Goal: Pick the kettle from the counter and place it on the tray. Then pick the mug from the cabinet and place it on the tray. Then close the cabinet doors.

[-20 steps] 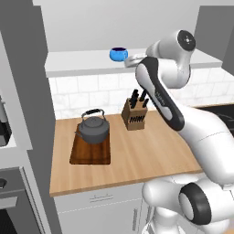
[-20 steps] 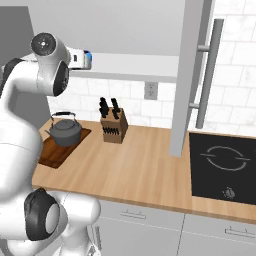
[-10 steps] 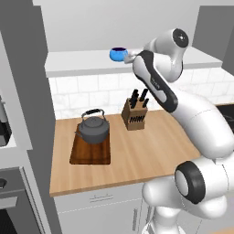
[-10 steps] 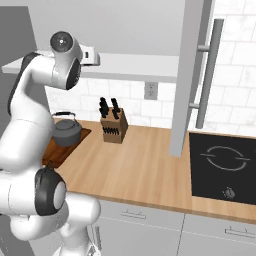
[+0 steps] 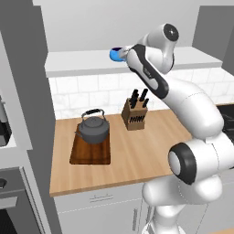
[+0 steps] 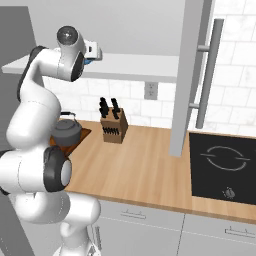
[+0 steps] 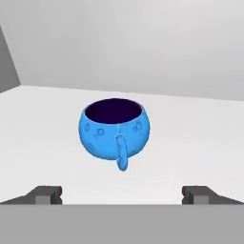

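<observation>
The blue mug (image 7: 114,128) stands upright on the white cabinet shelf (image 7: 200,138), its handle turned toward the hand camera. My gripper (image 7: 121,194) is open just short of it, with one fingertip on each side and the mug centred ahead, untouched. From the left base view the mug (image 5: 116,54) peeks out from behind my wrist on the shelf (image 5: 77,61). The dark grey kettle (image 5: 93,129) sits upright on the brown tray (image 5: 90,153) on the wood counter (image 5: 137,155). One cabinet door (image 6: 192,75) stands open, and so does the other door (image 5: 20,77).
A wooden knife block (image 5: 135,114) stands on the counter right of the tray, below my arm. A black cooktop (image 6: 222,165) lies at the counter's right end. The open door's bar handle (image 6: 210,75) juts out above it.
My hand has moved left along the shelf toward the mug, which my wrist now partly covers in the left base view. Kettle, tray and doors have not moved.
</observation>
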